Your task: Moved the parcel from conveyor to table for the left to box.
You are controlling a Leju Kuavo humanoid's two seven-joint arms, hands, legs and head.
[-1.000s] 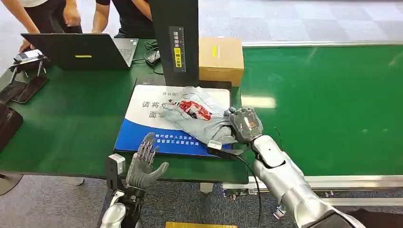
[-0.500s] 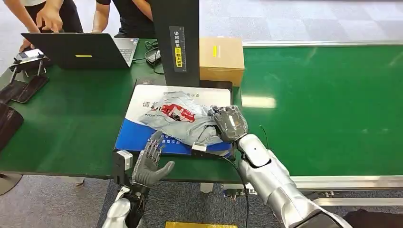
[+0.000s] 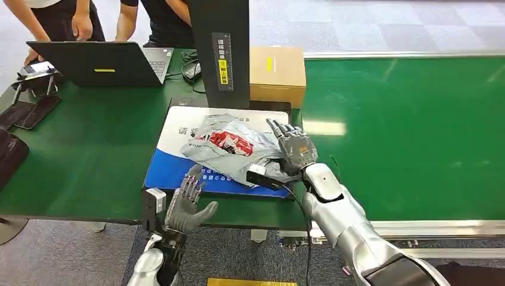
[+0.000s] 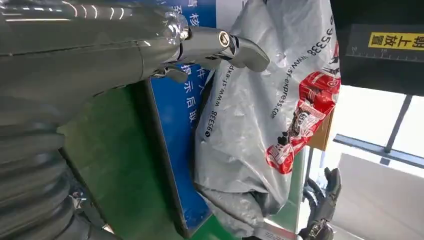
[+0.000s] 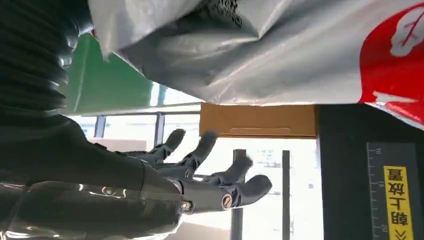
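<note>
Head view: right robot hand point(image 3: 293, 147) has let go, fingers spread beside the parcel point(image 3: 232, 146); left robot hand point(image 3: 187, 205) spread.

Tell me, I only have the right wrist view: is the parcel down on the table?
Observer: Yes. The parcel lies on a blue-and-white mat, in front of the black post.
Operator: Where is the left hand?
Observer: The left hand is by the mat's near edge, fingers apart and pointing up, holding nothing.
Operator: Anyone close by?
Observer: People stand behind the laptop, at the table's far left.
</note>
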